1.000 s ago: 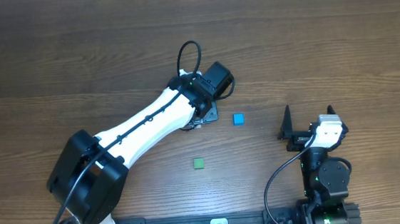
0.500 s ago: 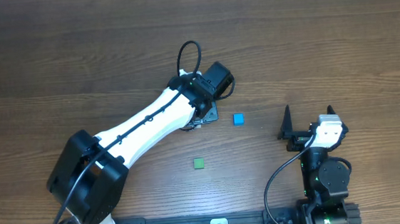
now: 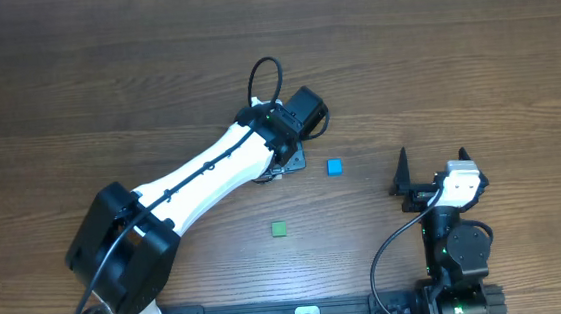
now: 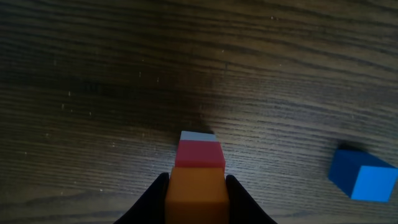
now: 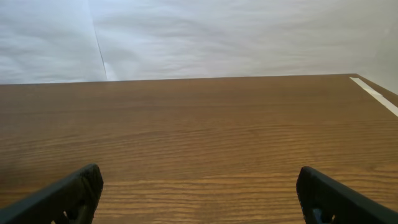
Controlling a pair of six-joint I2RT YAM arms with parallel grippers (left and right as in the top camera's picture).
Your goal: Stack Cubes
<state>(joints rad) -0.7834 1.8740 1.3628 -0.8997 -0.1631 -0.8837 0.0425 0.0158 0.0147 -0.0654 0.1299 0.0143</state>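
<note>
Wood table (image 3: 452,43). Left fingers (image 4: 157,198) clamped on orange cube (image 4: 195,193), which tops the stack: red cube (image 4: 199,155) under it, grey cube (image 4: 198,135) at the bottom. Green cube (image 3: 279,229) lies loose toward the bases, blue cube (image 3: 334,167) just right of the stack. Left arm is nearer both. Right fingers (image 3: 400,176) spread apart, parked well off.

Top view: bright, even; soft shadow under left arm (image 3: 212,172) on counter (image 3: 452,43).
Left wrist view: dim; dark shadow beyond orange cube (image 4: 196,190).
Right wrist view: bright, evenly lit wall (image 5: 217,37).
</note>
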